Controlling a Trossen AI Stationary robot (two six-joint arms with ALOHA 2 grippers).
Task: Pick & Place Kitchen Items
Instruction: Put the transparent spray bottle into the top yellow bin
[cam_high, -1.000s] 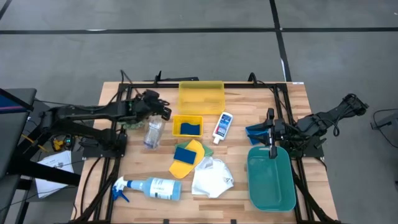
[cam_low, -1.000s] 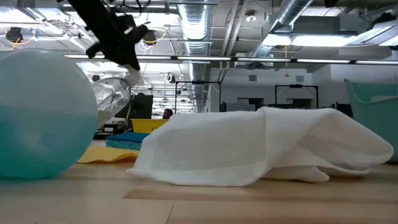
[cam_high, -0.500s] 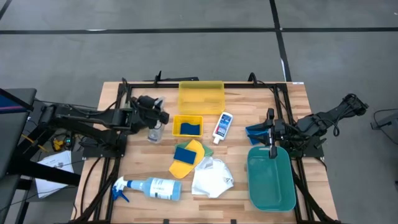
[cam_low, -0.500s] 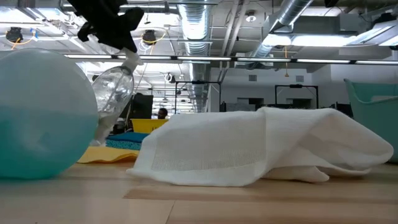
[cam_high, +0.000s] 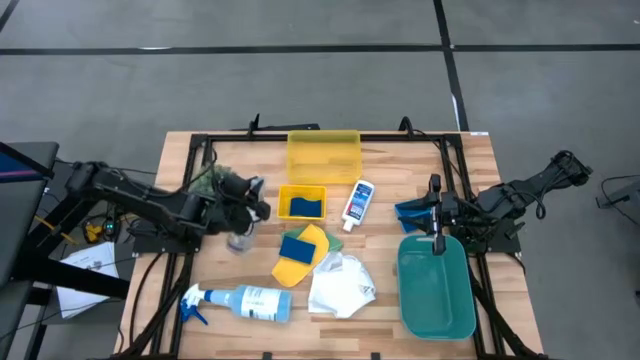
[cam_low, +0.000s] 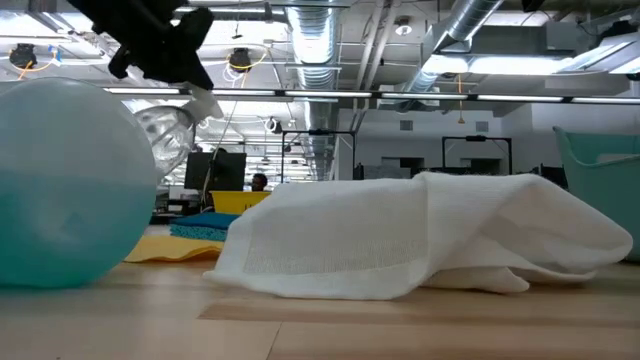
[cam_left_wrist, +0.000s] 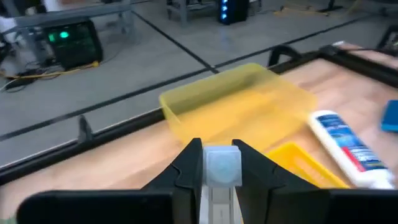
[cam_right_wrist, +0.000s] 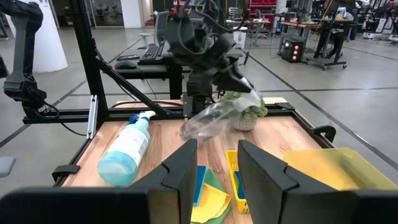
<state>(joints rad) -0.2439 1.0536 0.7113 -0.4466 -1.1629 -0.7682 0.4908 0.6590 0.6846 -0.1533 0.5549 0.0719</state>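
Note:
My left gripper (cam_high: 247, 193) is shut on a clear spray bottle (cam_high: 238, 238) over the table's left middle; the bottle also shows in the right wrist view (cam_right_wrist: 211, 121) and the low view (cam_low: 165, 140). My right gripper (cam_high: 437, 215) is partly open at the far rim of the teal bin (cam_high: 437, 300). A blue-white spray bottle (cam_high: 240, 302) lies on its side at the near left. A white cloth (cam_high: 340, 285), a yellow cloth (cam_high: 310, 240) with a blue sponge (cam_high: 295, 248) on it, and a small white blue-labelled bottle (cam_high: 358, 203) lie in the middle. My left gripper pinches the clear bottle's pale spray head (cam_left_wrist: 221, 167) between its two fingers (cam_left_wrist: 186, 171). The fingers slant down from the table's left side. The bottle hangs tilted below them, its base (cam_right_wrist: 189, 130) toward the near edge, and it looks lifted clear of the table.
A large yellow tray (cam_high: 323, 155) stands at the far middle, and a small yellow tray (cam_high: 302, 190) with a blue sponge in it stands in front of it. A small green plant (cam_high: 205, 185) stands at the left, behind my left arm. Black frame rails run along the table's edges.
My left gripper has drawn back toward the table's left and near edges, still shut on the clear bottle. The bottle has gone with it and swung below the fingers, its base now pointing more toward the near edge.

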